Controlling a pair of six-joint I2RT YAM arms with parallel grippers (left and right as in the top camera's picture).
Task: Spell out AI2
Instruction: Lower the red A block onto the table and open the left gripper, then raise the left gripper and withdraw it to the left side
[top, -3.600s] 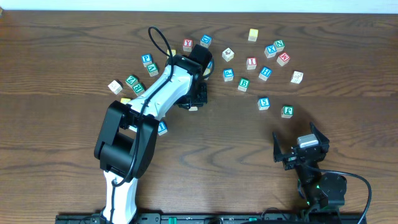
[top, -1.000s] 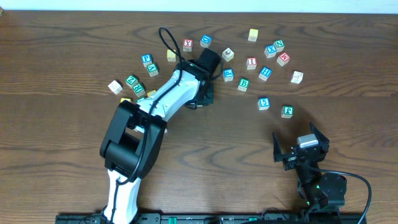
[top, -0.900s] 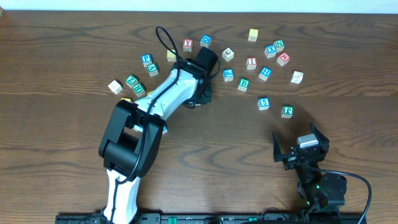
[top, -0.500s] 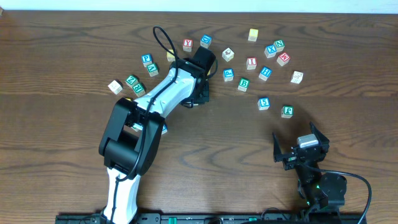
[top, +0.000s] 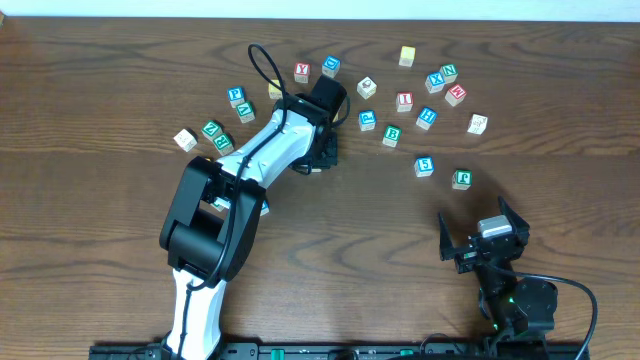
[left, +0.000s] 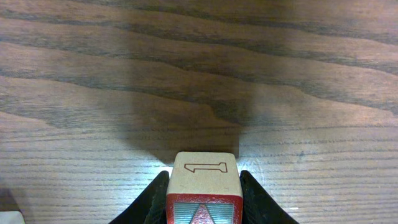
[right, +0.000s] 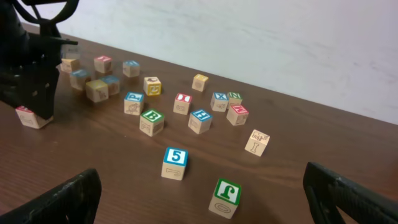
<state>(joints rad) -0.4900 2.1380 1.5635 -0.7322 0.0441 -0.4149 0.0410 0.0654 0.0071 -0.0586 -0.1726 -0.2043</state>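
My left gripper (left: 204, 186) is shut on a pale wooden cube (left: 205, 175) that sits low over the table. Its near face is red-framed with the tip of a red A, and its top shows an outlined shape. From overhead the left gripper (top: 318, 158) hides this cube, left of the middle. The red-framed I cube (top: 404, 101) lies in the arc of cubes to the right of it. Several blue-framed cubes lie there too, and I cannot read which bears the 2. My right gripper (top: 476, 224) stands open at the front right with nothing between its fingers.
A blue 5 cube (top: 424, 166) and a green-framed cube (top: 461, 179) lie nearest my right gripper. More cubes curve along the back from the far left (top: 185, 139) to the right (top: 477, 123). The left arm (top: 240, 175) stretches over the left cubes.
Since the oldest frame the left arm has carried its cube a little right and back. In the last half second the left arm has moved only slightly. The right arm has stayed still.
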